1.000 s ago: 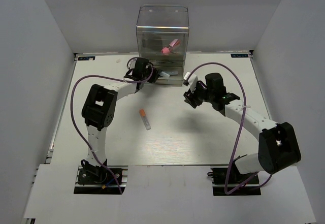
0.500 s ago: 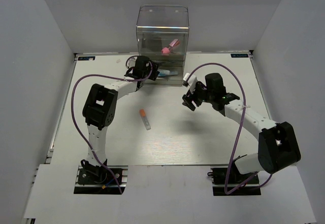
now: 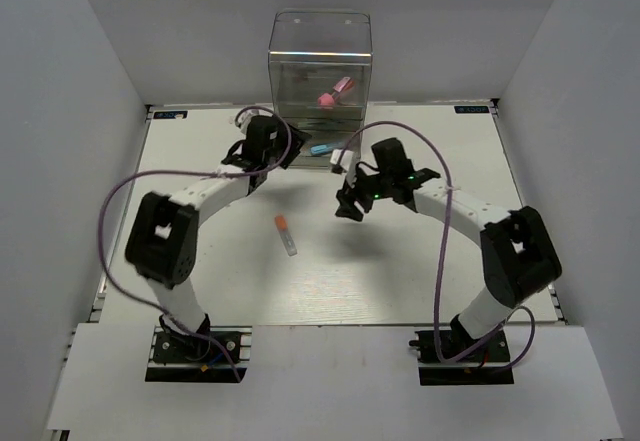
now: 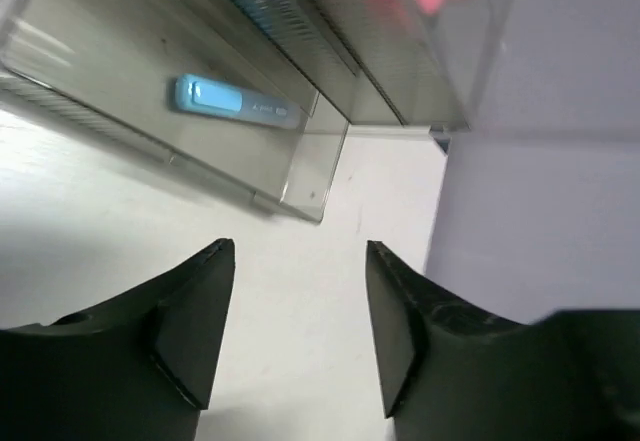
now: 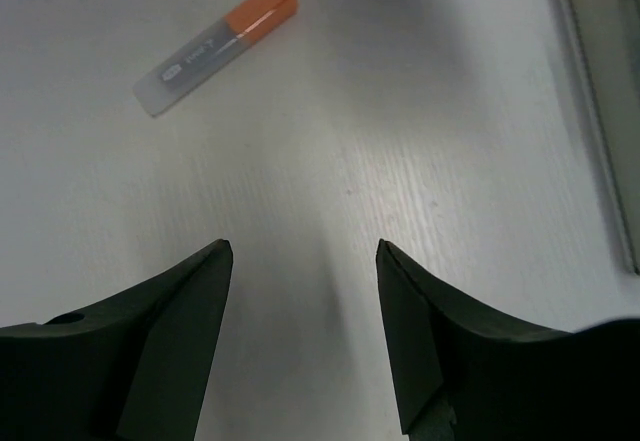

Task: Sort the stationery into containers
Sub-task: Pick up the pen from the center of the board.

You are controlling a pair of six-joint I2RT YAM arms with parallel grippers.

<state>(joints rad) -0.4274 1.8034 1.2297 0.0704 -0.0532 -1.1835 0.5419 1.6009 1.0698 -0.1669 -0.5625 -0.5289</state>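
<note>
Pale tabletop [image 5: 420, 141] bears the orange-capped marker [image 5: 216, 47], well apart from right claw [image 5: 303, 261].

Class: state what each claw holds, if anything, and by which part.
Nothing is held. The left claw and right claw are both open and empty; the short orange-capped marker lies loose.

Pale tabletop [image 3: 400, 281] with faint wood grain, matte, lit evenly from above; carries only soft, blurred shadows. Sits boxed in on three sides by plain light-grey panels: left wall [image 3: 60, 111], back wall [image 3: 470, 21], right wall [image 3: 590, 91]. Thin dark rim [image 3: 420, 105] along the far edge, with small blue labels [image 3: 171, 114] at both far corners. White board [image 3: 330, 381] across the near edge.
</note>
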